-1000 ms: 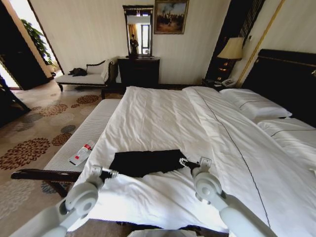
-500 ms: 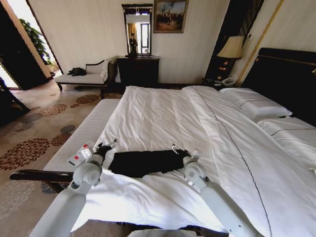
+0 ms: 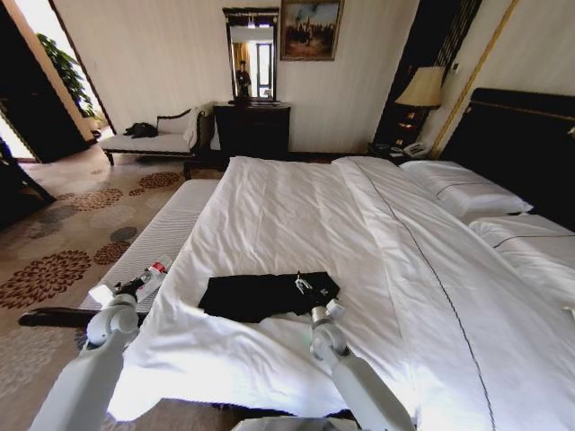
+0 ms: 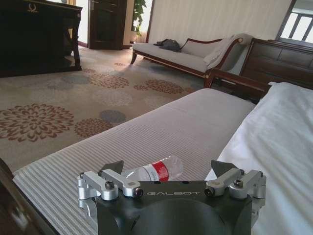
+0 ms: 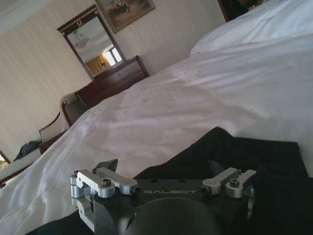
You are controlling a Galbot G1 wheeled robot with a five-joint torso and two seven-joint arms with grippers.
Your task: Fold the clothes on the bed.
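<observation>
While the black shirt (image 3: 265, 294) lies folded flat near the foot of the bed (image 3: 296, 215), the right gripper (image 3: 302, 284) hovers over its right end, jaws spread wide and empty. The left gripper (image 3: 137, 283), also open with nothing in it, sits off the bed's left edge over the bench (image 3: 166, 233), right by a bottle (image 4: 152, 172).

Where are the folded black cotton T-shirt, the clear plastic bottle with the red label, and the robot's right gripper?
Folded black cotton T-shirt (image 3: 256, 294): head view, middle of the dark fabric.
Clear plastic bottle with red label (image 4: 155, 171): left wrist view, on its red label.
Right gripper (image 3: 302, 284): head view, between its open fingertips, over the shirt.
</observation>
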